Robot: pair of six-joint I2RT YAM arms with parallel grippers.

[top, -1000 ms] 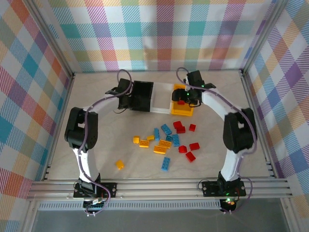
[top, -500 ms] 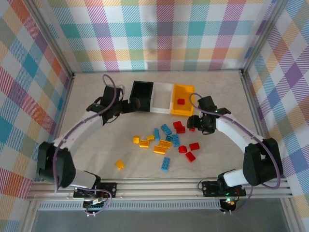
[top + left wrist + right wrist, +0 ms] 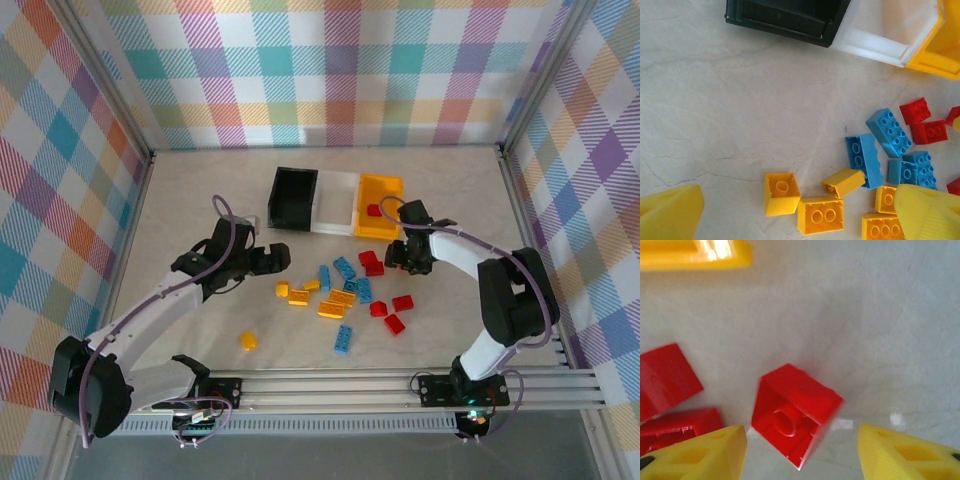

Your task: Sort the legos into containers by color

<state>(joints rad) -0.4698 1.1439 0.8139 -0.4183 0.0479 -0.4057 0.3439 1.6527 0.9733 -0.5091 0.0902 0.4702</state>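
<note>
One small red studded plastic brick (image 3: 795,412) sits between the right gripper's (image 3: 801,440) unclenched jaws, lined up for grasping. The left gripper (image 3: 799,200), fully released, hovers over yellow-orange plastic bricks (image 3: 820,215), apparently choosing one.

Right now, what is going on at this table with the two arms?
Two arms are sorting lego bricks by color into three joined bins. One red brick already lies in the yellow-orange bin. The right arm is low over a small red brick, its jaws open on either side, not gripping it yet. The left arm hovers with open jaws over the yellow-orange bricks. The other bricks lie loose on the table.
</note>
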